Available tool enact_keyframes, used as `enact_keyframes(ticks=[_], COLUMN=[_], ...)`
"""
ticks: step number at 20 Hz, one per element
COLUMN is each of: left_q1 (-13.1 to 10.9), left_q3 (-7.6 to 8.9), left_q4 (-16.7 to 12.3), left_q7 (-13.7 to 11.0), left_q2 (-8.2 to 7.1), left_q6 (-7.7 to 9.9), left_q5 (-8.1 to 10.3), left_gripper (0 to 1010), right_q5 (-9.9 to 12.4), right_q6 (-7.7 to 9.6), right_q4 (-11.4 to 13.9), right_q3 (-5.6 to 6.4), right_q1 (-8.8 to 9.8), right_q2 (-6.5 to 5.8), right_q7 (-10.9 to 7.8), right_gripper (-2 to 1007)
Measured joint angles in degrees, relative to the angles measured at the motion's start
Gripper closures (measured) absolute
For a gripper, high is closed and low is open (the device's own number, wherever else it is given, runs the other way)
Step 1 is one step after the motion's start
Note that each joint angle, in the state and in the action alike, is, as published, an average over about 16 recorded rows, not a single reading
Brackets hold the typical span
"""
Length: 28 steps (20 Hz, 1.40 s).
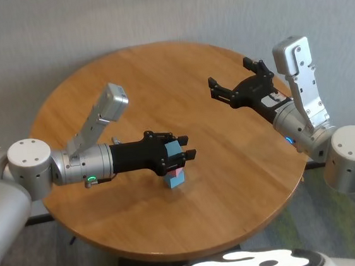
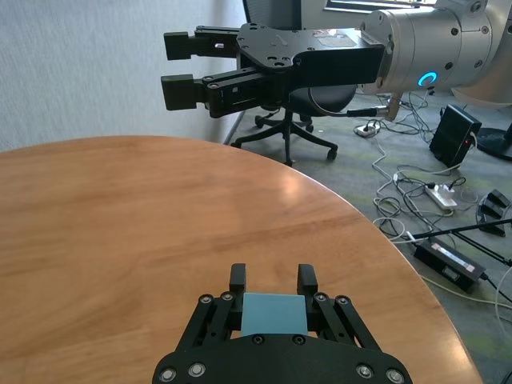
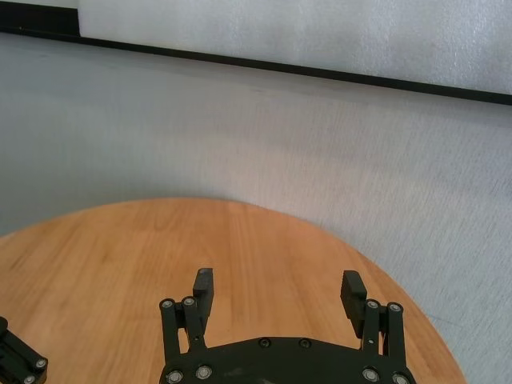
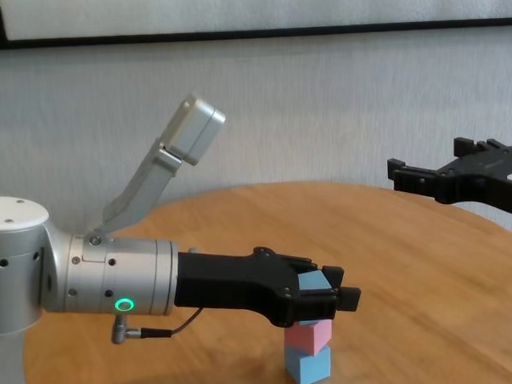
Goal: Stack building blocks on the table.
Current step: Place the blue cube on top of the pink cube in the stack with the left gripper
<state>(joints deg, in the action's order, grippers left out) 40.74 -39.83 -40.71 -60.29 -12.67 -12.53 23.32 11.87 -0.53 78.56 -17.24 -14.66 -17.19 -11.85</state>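
a grey textured wall is seen behind the round wooden table point(image 1: 234, 184). near the table's front edge a two-block stack is stood: a pink block point(image 4: 310, 335) is set on a light blue block point(image 4: 308, 365). directly above that stack, a second light blue block point(image 4: 314, 283) is clamped between the fingers of the left gripper point(image 4: 339, 295), just over the pink one (whether the two touch cannot be told). well to the right of the stack and raised off the table, the right gripper point(image 1: 229, 80) is held with its jaws spread wide and nothing between them.
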Motion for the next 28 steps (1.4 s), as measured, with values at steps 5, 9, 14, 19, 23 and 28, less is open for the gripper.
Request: enact_keyframes(ticks=[5, 9, 14, 19, 23, 28], left_q1=[0.0, -0.1, -0.2, -0.2, -0.2, -0.2], left_q3=[0.10, 0.22, 0.27, 0.24, 0.23, 0.51], left_q4=[0.1, 0.1, 0.0, -0.1, -0.1, -0.3], left_q7=[0.0, 0.0, 0.0, 0.1, 0.1, -0.3], left_q2=[0.01, -0.01, -0.03, -0.05, -0.06, 0.01], left_q6=[-1.34, -2.11, -2.01, -1.45, -1.14, -1.76], left_q5=[-0.10, -0.08, -0.06, -0.06, -0.06, 0.34], left_gripper=[615, 615, 575, 475, 355, 187], right_q5=[0.0, 0.0, 0.0, 0.0, 0.0, 0.0], right_q6=[0.00, 0.00, 0.00, 0.00, 0.00, 0.00], right_q4=[0.0, 0.0, 0.0, 0.0, 0.0, 0.0], right_q3=[0.00, 0.00, 0.00, 0.00, 0.00, 0.00], right_q1=[0.00, 0.00, 0.00, 0.00, 0.00, 0.00], right_q2=[0.00, 0.00, 0.00, 0.00, 0.00, 0.00], right_q7=[0.00, 0.00, 0.00, 0.00, 0.00, 0.00], right_gripper=[0, 0, 0, 0, 0, 0])
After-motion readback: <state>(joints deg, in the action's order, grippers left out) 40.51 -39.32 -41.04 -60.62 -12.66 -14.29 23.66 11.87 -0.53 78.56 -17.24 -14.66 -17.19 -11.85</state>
